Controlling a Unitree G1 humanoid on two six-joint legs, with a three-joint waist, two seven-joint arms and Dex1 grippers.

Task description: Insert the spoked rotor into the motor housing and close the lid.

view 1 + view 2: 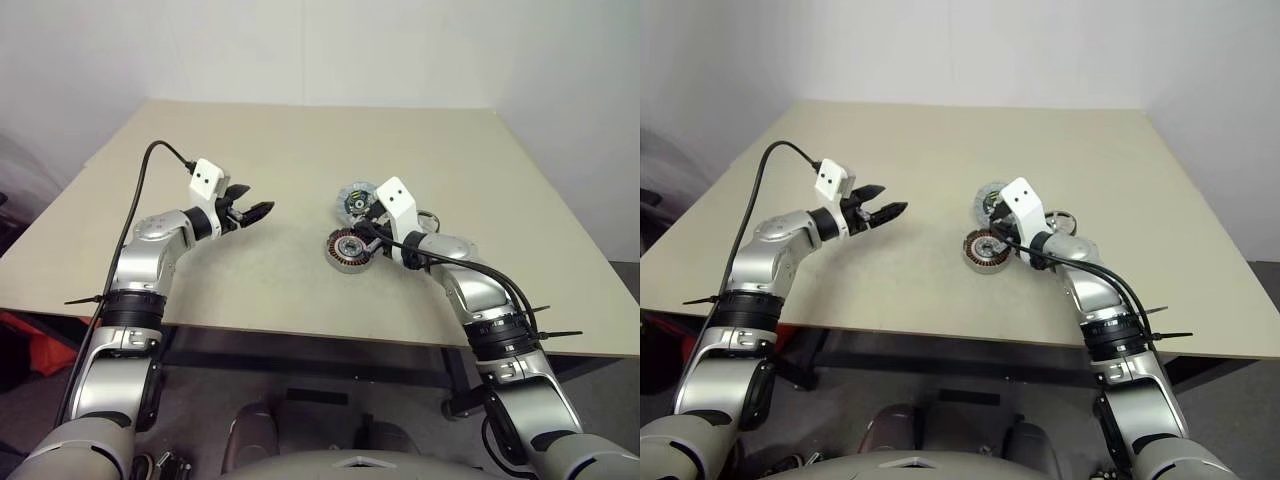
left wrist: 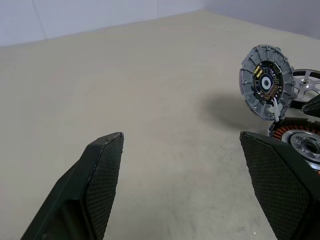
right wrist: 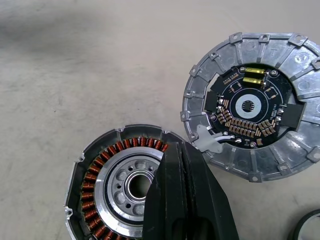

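Note:
The motor housing (image 3: 107, 187) lies flat on the table, its copper windings ringing a silver hub. Just behind it the pale grey lid (image 3: 252, 102) is tilted up on its edge, its dark circuit face showing, and a white wire runs from it toward the housing. The spoked rotor (image 2: 306, 82) lies to the right of the lid, partly hidden by my right gripper. My right gripper (image 3: 181, 146) is shut, its tip over the housing's rim next to the lid, with nothing seen between its fingers. My left gripper (image 1: 255, 203) hovers open over bare table well to the left of the parts.
The beige table (image 1: 300, 140) stretches wide around the parts, with open surface between the two grippers and toward the back. Its front edge runs close below both arms. A plain wall stands behind.

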